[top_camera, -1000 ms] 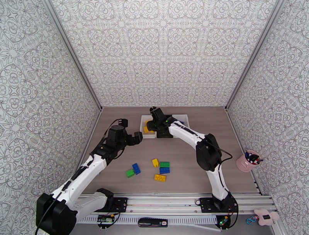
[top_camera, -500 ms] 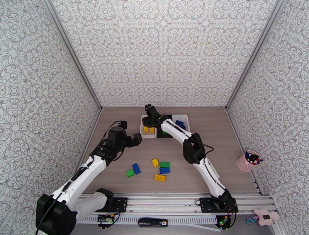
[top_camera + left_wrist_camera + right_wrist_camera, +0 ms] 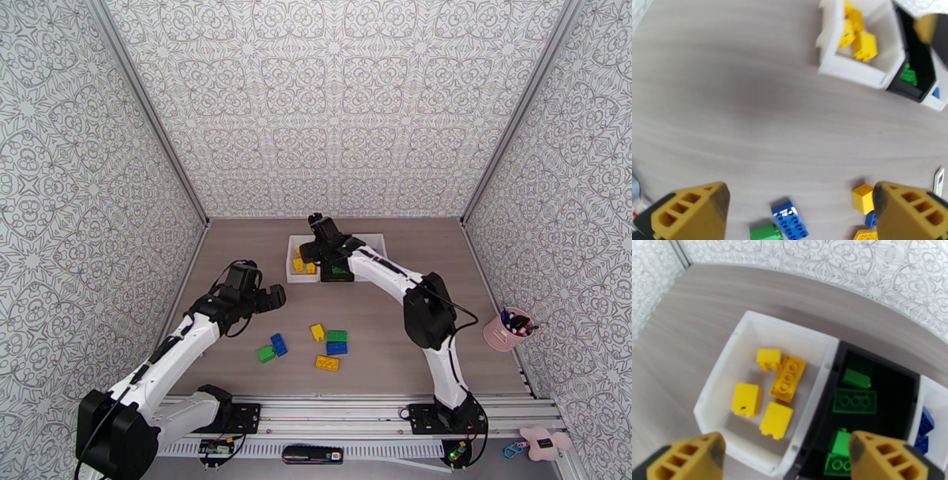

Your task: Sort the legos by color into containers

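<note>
Once the right tool (image 3: 786, 453) spread wide and empty over the white bin (image 3: 788, 325), another yellow brick (image 3: 776, 419) seemed sorted, the left tool (image 3: 800, 205) wide above loose bricks (image 3: 337, 335).

right gripper (image 3: 306, 256) hangs over the bins (image 3: 290, 253) at upper centre; left gripper (image 3: 268, 290) hovers left of centre; six loose bricks (image 3: 317, 331) lie below centre; pink cup (image 3: 499, 331) at right

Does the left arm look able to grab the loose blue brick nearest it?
Probably yes: the left gripper hangs open close to the blue brick, nothing between them, though a green brick sits beside it.
</note>
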`<state>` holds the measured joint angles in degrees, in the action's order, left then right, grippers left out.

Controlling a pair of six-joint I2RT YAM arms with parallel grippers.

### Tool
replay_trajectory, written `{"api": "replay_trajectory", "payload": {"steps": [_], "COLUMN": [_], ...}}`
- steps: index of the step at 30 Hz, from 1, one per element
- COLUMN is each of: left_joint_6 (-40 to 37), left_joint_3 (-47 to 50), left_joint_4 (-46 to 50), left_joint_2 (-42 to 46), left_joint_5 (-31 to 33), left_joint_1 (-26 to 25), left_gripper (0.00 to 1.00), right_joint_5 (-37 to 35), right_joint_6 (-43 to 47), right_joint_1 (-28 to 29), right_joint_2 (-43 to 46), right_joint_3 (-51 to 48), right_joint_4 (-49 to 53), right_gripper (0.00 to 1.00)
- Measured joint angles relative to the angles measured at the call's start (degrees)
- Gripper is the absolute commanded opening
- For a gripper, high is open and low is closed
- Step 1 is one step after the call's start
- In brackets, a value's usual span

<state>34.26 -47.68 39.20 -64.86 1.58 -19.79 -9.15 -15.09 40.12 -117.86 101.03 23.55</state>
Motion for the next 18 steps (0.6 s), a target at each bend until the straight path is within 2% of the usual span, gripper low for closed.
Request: {"api": "replay_trajectory", "payload": {"steps": [4, 9, 18], "left_joint_6": [3.39, 6.75, 10.45], "left_joint_3": [0.00, 1.84, 8.61], "left_joint_4": [4.85, 8.24, 10.69], "left_joint_2": [-0.20, -0.20, -0.50], "left_joint_5": [-0.09, -1.40, -4.83], "left_joint_1": [-1.14, -2.10, -3.26], "left_gripper": [0.98, 0.95, 0.90], "right_joint_5": [0.39, 0.42, 0.46], "right_joint_6": [-0.13, -0.81, -3.19], "right_joint_1": [0.00, 0.00, 0.00], "right_joint_2": [6.03, 7.93, 7.93], "right_joint_3": [-8.39, -15.15, -18.05], "right_joint_4": [-2.43, -3.41, -3.80], "right_gripper": [0.86, 0.86, 0.86]}}
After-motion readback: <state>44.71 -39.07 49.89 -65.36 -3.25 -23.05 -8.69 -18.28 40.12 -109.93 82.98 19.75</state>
